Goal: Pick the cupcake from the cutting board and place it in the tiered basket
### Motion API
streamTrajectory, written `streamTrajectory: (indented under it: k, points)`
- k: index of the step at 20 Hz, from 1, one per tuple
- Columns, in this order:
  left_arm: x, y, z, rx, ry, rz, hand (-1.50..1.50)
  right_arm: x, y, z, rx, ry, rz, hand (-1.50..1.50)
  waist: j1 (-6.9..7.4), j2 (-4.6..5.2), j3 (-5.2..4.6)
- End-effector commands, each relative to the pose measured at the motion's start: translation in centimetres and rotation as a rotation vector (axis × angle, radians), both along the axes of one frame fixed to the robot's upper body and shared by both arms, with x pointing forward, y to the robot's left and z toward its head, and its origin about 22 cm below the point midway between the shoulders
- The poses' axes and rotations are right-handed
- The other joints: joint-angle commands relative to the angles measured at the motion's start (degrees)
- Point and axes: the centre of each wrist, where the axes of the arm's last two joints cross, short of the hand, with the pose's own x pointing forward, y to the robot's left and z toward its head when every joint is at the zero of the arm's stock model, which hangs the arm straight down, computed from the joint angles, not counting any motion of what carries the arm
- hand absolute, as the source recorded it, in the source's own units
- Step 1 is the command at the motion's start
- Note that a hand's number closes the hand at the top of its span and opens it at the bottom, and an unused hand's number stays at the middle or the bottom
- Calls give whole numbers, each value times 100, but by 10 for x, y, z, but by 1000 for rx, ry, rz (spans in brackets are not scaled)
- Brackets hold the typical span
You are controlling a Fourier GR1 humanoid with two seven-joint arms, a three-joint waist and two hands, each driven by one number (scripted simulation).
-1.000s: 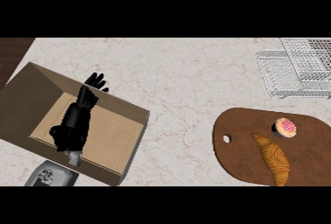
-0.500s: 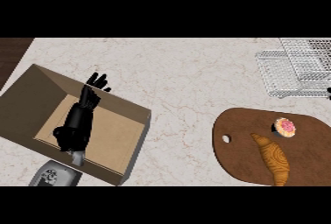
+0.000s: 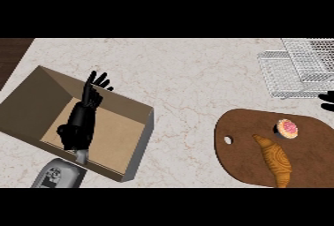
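Head view: right hand (image 3: 326, 99) has just edged in at the frame's right border, its grip impossible to tell, between tiered basket (image 3: 295, 75) and cutting board (image 3: 241, 159), where the cupcake (image 3: 287, 128) sits untouched. The pickup has yet to begin. Left hand (image 3: 82, 117) rests open over a box (image 3: 39, 95).

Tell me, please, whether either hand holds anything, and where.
Nothing visibly: the left hand is open over the box, the right hand barely shows, and the cupcake lies untouched on the cutting board.
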Motion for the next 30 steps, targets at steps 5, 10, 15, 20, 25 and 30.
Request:
streamTrajectory:
  k: [5, 10, 15, 20, 25, 30]
  points:
    - [-5, -23, -3, -25, 60, -16, 0, 26, -13, -26, 22, 41, -41, -150, -14, 0, -19]
    - [3, 12, -12, -6, 38, 3, 0, 26, -22, -15, 3, 89, -25, -150, -80, -6, -23]
    - [-12, 10, -12, -19, 43, -12, 0, 48, -11, -48, 17, 117, -30, -150, 13, 1, -21]
    - [8, -2, -4, -22, 45, 10, 0, 36, -24, -61, 35, 134, 9, -150, -68, -4, -20]
    - [-11, 5, -8, -25, 50, -18, 0, 39, -10, -69, 44, 145, 16, -150, -31, -15, -22]
    - [10, -5, -11, -15, 31, -11, 0, 49, -16, -69, 35, 167, 4, -150, -47, 20, -21]
